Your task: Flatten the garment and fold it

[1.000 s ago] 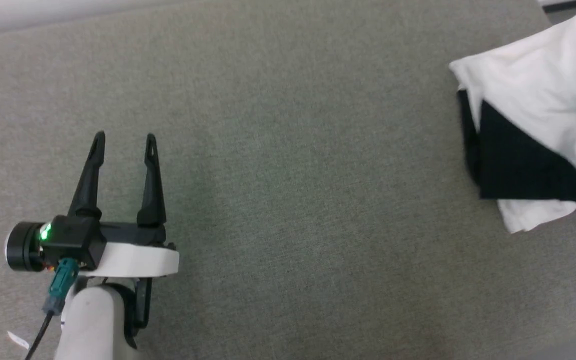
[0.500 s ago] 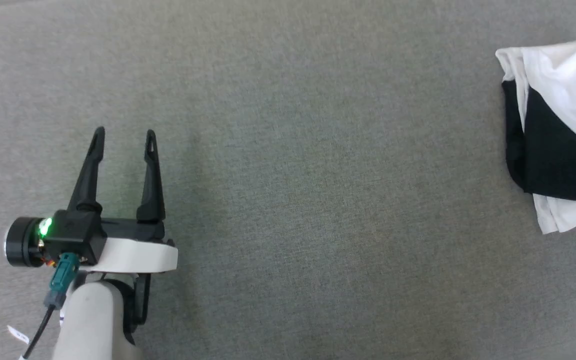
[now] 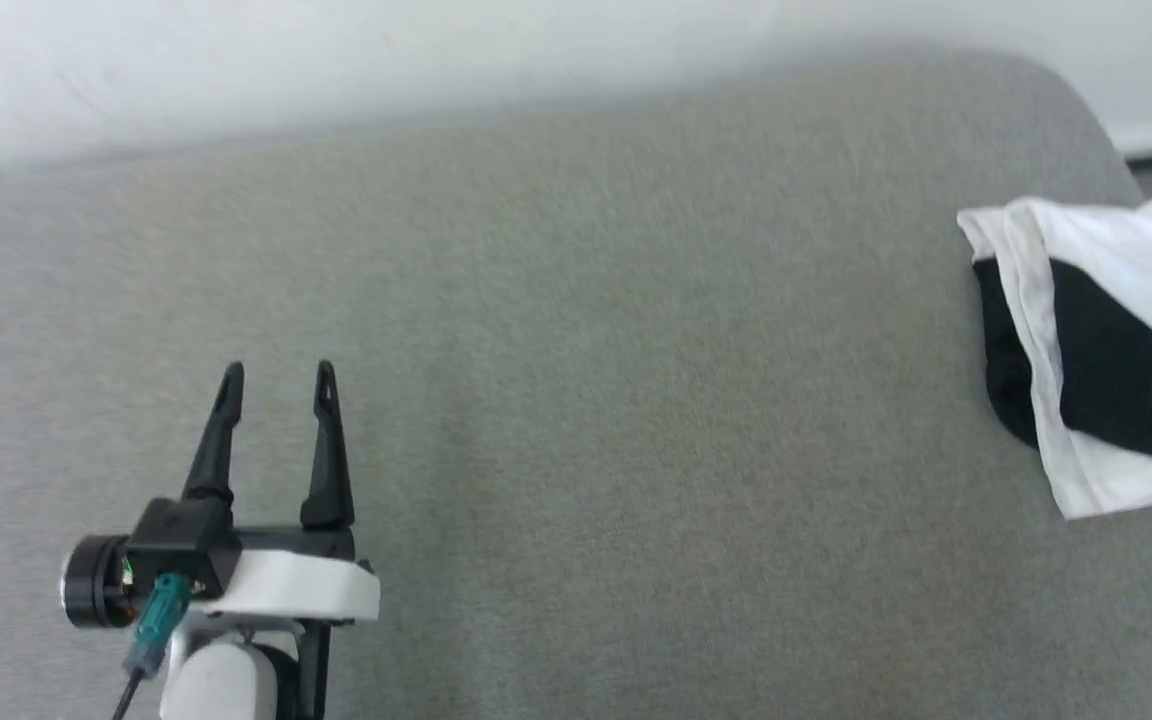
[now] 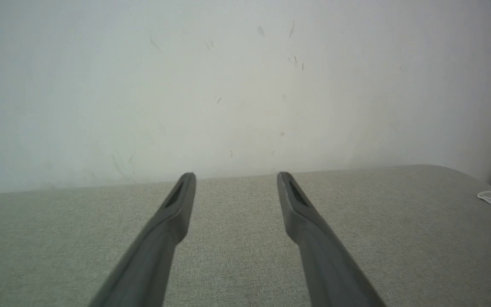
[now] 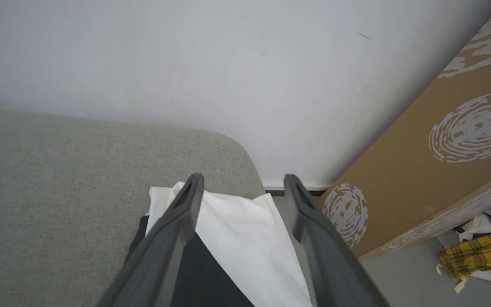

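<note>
Our left claw [image 3: 278, 372] hovers over the grey cushion [image 3: 636, 400], spread wide and holding nothing. Our right claw [image 5: 244, 179] is spread just as wide above the shirt [image 5: 245, 243], with no cloth pinched between its fingers. The shirt lies folded, white with black showing, at the cushion's right end near the rounded corner, well apart from our left claw. A cardboard box [image 5: 441, 149] leans beyond it.

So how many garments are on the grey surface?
1: the garment, folded, at the right end of the surface, under the open right gripper. A plaid cloth lies on the floor. More may hide past the head view's edge.
</note>
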Controlling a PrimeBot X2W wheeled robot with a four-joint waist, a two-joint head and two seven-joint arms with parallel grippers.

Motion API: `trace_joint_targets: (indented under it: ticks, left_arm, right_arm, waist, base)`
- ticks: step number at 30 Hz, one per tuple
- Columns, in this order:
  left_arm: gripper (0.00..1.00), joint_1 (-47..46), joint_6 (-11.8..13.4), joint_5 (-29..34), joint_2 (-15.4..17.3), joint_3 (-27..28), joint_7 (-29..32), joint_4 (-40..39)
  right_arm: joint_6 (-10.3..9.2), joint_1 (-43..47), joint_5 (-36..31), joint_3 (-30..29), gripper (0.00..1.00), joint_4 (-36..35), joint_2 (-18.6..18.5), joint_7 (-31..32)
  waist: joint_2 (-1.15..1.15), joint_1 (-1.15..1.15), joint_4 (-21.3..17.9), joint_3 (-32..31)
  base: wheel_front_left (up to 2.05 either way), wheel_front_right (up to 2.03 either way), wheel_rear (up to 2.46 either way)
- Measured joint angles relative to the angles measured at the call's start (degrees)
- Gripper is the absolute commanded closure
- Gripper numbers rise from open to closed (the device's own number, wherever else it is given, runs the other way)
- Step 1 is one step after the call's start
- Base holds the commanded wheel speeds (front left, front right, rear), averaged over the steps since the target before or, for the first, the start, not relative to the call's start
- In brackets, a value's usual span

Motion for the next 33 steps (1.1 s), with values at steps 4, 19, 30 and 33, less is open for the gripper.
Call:
trace_joint_targets:
  ticks: [4, 19, 30, 33]
  left_arm:
    - [0.00, 2.4, 0.6, -1.5, -0.4, -0.3, 0.0, 0.4]
    - [0.00, 4.5, 0.5, -3.0, -0.6, -1.9, 0.0, 4.1]
    - [0.00, 5.8, 0.5, -3.5, -0.8, -3.9, 0.0, 6.1]
    - [0.00, 6.5, 0.5, -3.5, -0.8, -4.1, 0.0, 6.4]
  right_arm:
    - [0.00, 7.5, 7.2, 1.8, 0.00, -10.6, 2.3, -3.4]
    - [0.00, 26.8, 12.1, 7.0, 0.00, -30.9, 14.3, -8.1]
    - [0.00, 33.0, 11.4, 8.7, 0.00, -30.0, 16.4, -9.5]
    - [0.00, 33.3, 11.7, 9.1, 0.00, -29.7, 16.5, -9.7]
  waist:
    - [0.00, 0.00, 1.8, -4.2]
    - [0.01, 0.01, 8.2, -11.7]
    - [0.00, 0.01, 10.3, -14.1]
    - [0.01, 0.01, 10.1, -14.3]
  base:
    - [0.00, 0.00, 0.00]
    - [0.00, 0.00, 0.00]
    - [0.00, 0.00, 0.00]
    - [0.00, 0.00, 0.00]
